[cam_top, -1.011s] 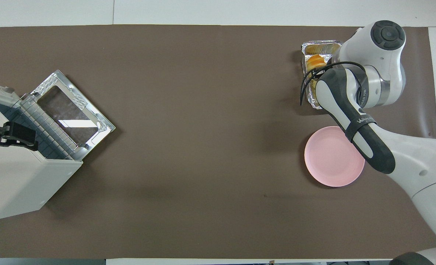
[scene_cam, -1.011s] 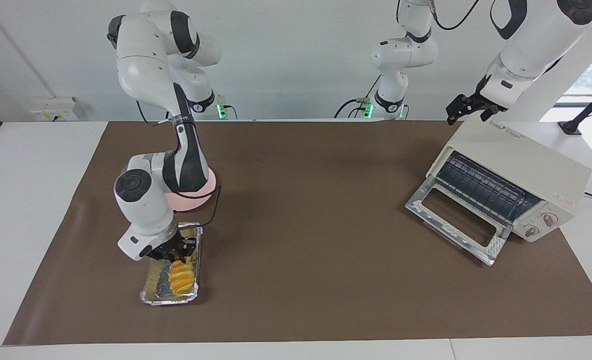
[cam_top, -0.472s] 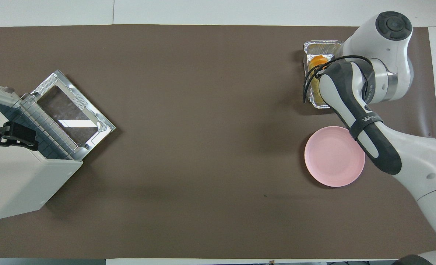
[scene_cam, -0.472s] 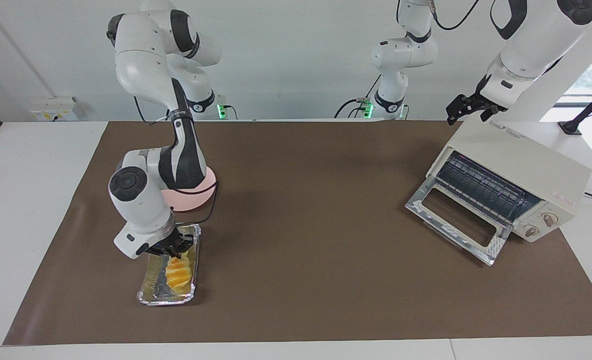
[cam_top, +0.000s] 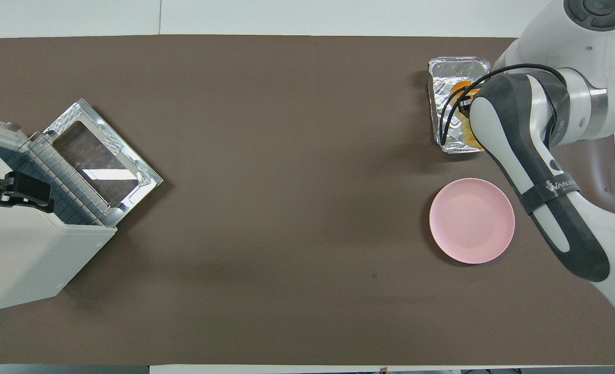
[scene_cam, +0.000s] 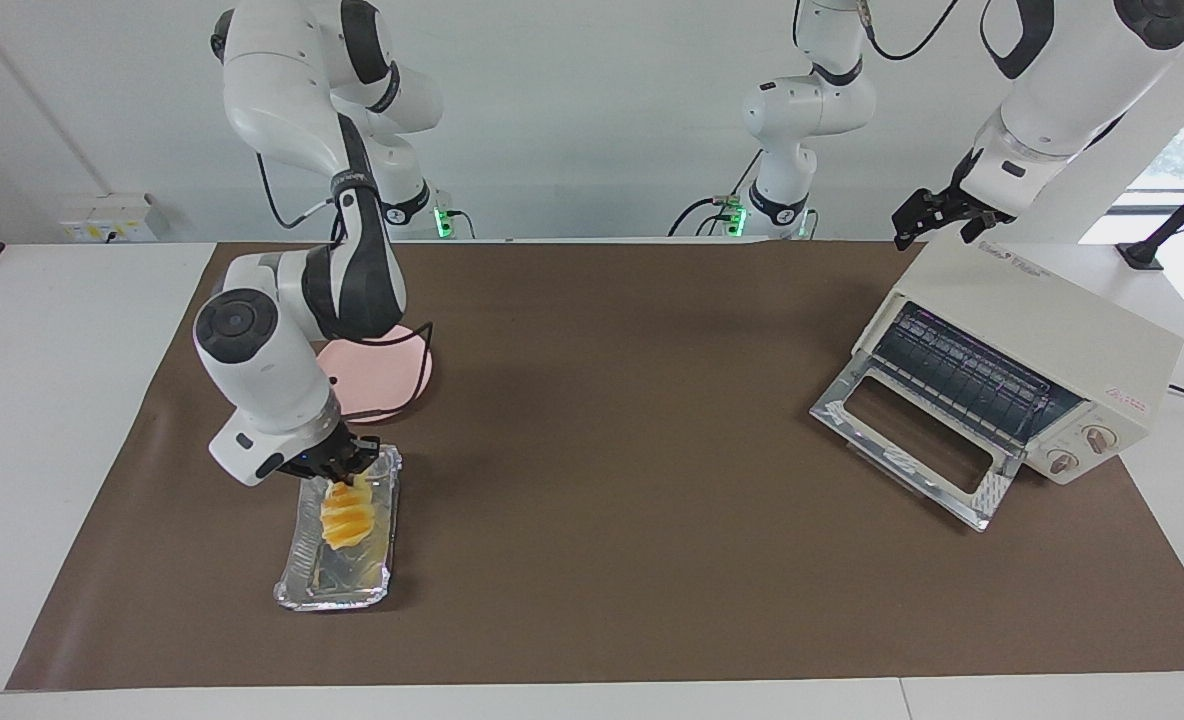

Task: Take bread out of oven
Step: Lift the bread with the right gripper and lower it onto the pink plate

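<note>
Clenching the bread point(scene_cam: 346, 514) over the foil tray point(scene_cam: 304, 590), right gripper point(scene_cam: 343, 478), left gripper point(scene_cam: 937, 218) released above oven point(scene_cam: 1042, 330)

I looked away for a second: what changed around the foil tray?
The right gripper, shut on the bread, has risen, lifting the bread off the foil tray, which has slid slightly. The pink plate, the open oven and the left gripper above it stayed put.
</note>
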You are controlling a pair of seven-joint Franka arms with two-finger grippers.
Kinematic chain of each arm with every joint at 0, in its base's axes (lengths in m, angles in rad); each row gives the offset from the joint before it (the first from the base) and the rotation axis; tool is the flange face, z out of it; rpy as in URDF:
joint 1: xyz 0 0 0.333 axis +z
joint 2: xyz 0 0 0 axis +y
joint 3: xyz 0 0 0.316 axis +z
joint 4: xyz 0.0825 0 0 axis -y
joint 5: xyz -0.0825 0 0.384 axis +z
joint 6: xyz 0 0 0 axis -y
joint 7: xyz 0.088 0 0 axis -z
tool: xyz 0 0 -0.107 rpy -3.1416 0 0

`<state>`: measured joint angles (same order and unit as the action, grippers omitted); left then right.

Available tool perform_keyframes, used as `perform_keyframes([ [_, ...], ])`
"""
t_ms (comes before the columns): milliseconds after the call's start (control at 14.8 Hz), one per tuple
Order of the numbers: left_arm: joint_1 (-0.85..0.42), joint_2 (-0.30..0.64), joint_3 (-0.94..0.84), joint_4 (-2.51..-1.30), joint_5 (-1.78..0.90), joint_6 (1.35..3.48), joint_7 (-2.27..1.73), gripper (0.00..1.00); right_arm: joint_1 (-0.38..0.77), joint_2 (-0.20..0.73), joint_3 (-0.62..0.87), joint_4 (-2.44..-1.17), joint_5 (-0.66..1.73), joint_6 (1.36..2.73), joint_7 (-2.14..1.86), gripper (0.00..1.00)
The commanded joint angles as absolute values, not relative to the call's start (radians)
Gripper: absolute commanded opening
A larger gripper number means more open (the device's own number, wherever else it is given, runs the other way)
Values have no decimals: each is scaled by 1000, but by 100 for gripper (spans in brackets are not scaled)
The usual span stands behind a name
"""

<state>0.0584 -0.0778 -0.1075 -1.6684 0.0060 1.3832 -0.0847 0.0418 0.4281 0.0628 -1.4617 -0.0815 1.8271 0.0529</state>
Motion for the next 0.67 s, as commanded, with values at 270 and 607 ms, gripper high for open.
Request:
perform_keyframes([
  [270,71,-100,-109,-1687,-14,1401,-80,100,37,-10,77,-2058,-57,1991,97,0],
  [607,71,-100,-109,-1687,-14,1401,-80,100,37,-241,77,-2472,-52,2273,97,0],
])
